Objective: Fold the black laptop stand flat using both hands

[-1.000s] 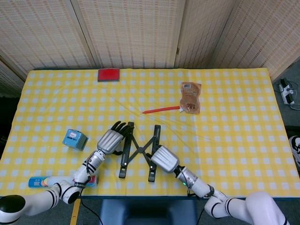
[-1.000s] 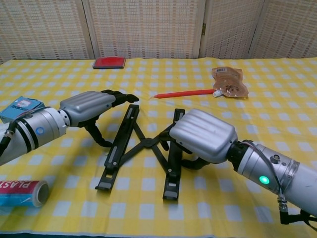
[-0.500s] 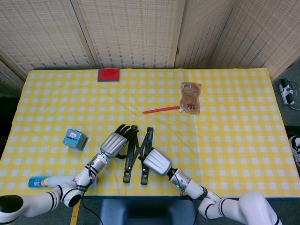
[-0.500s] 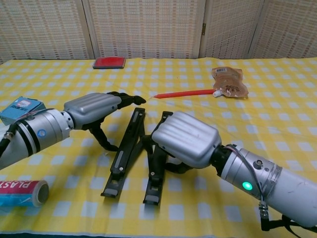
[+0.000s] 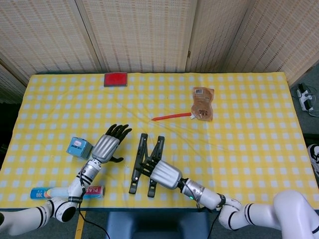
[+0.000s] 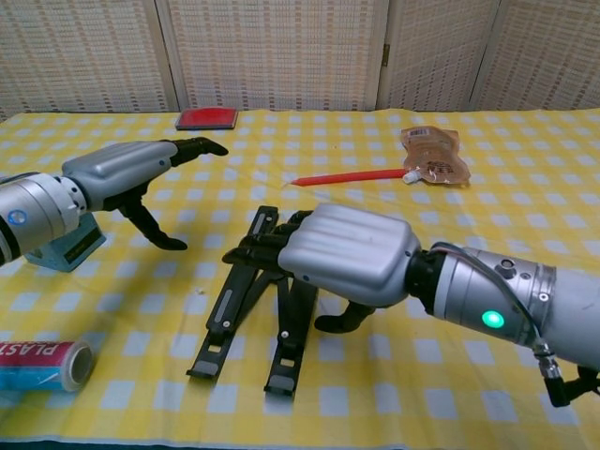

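Far left, near the table's front edge, I see the plastic-wrap roll (image 5: 65, 192) lying on the yellow checked cloth (image 5: 249, 149), and just above it the small blue box (image 5: 79, 148). My left hand (image 5: 106, 145) has come off the stand since half a second ago: it now hovers near the blue box, fingers spread and holding nothing, well apart from the work. The black laptop stand (image 5: 145, 165) lies in the front middle of the cloth, its two rails now nearly together in a narrow V, where a second ago they stood wide apart in an X. My right hand (image 6: 349, 254) rests over the rails, fingers (image 6: 267, 246) stretched out across them; whether they truly grip, I cannot tell. I judge the fold nearly done, with only a last squeeze needed.
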`<state>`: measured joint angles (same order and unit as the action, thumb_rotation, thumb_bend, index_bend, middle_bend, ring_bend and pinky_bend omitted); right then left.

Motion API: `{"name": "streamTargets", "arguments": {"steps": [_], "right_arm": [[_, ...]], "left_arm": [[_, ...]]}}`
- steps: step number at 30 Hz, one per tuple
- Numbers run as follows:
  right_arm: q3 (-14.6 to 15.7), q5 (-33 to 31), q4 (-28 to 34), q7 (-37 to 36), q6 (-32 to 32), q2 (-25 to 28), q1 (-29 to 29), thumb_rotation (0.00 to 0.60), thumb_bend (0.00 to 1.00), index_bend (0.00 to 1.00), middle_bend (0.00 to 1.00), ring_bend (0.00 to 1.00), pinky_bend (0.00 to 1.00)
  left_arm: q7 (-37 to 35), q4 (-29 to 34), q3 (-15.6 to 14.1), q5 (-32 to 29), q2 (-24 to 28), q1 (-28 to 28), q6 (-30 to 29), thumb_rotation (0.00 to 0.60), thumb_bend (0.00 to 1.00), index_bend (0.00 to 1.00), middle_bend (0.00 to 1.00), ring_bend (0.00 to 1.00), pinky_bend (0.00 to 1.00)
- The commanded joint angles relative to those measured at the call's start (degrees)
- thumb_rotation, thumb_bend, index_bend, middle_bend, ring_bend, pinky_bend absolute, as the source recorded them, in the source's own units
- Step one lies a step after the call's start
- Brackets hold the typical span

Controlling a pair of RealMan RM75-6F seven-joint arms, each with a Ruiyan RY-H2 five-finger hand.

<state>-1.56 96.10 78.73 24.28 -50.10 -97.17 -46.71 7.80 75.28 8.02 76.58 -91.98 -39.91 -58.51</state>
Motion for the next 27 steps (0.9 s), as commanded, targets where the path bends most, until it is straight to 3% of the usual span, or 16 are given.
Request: {"name": "streamTargets", "arguments": {"steps": [1,8,27], "right_arm": [[-2.86,-6.60,7.16,5.92,11.12,5.70,-5.53,0.600,0.31,0.00,0.01,0.07,0.08],[-4.35,-11.55,5.54,11.06,16.74,3.88,-9.62,0.600,0.31,0.00,0.00,0.06,0.06],[-2.84,-16.80,-0.67,14.22,18.32,-0.45,-13.69,0.600,0.31,0.00,0.02,0.06,0.06]], "left_arm": [[-0.49,1.70,-0.05,-0.43,1.38,0.97,-0.69,0.600,0.15,0.00,0.04,0.00,0.00],[-0.99,4.28,-0.98,-0.44,3.59,2.47,-1.39,0.600,0.15,0.00,0.02,0.00,0.00],[-3.83,3.24,-1.40,-1.49,4.28,4.14,-0.91,0.600,0.15,0.00,0.01,0.00,0.00]]}}
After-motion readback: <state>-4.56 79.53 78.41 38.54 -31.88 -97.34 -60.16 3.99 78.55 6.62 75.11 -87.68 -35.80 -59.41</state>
